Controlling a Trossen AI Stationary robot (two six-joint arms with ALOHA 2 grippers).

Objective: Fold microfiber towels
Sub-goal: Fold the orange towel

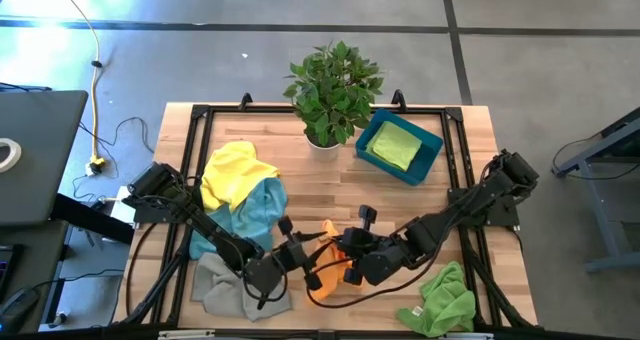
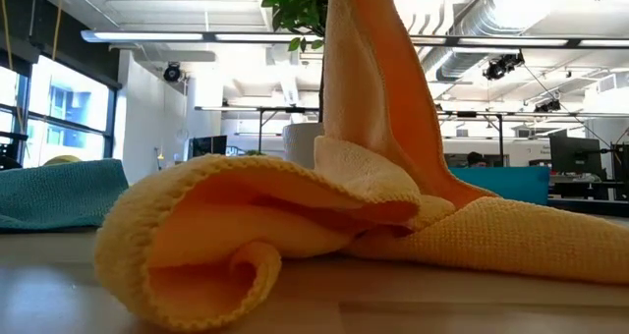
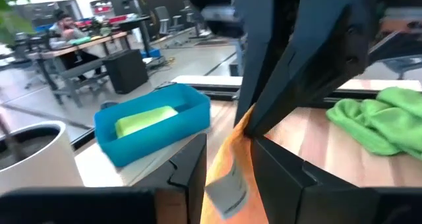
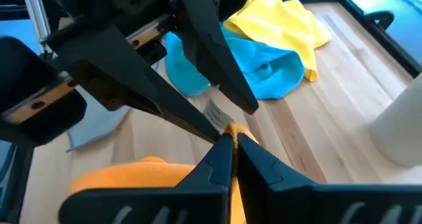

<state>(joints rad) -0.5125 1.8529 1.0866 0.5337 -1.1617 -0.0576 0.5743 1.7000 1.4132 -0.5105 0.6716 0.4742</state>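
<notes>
The orange towel (image 1: 325, 270) lies on the wooden surface (image 1: 470, 170), on the side of the potted plant (image 1: 332, 90) toward the front edge, and both tools meet over it. The right tool (image 4: 231, 140) has its fingers pressed together and pinches one corner of the orange towel between the tips. The left tool (image 3: 227, 155) comes from the opposite side; its fingers stand apart, with the raised orange cloth and its white label hanging between them. In the low view a part of the orange towel (image 2: 383, 108) stands up high while the rest lies in loose rolls on the surface.

Relative to the potted plant, the yellow towel (image 1: 235, 170) and the light blue towel (image 1: 250, 215) lie on the side of the left arm, the yellow one overlapping the blue. The grey towel (image 1: 220, 285) is farther from the plant, by the front edge under the left arm. One green towel (image 1: 445, 300) lies crumpled at the front corner on the right arm's side. Just beside the plant stands the teal bin (image 1: 398, 146), with another green towel (image 1: 396, 145) folded inside.
</notes>
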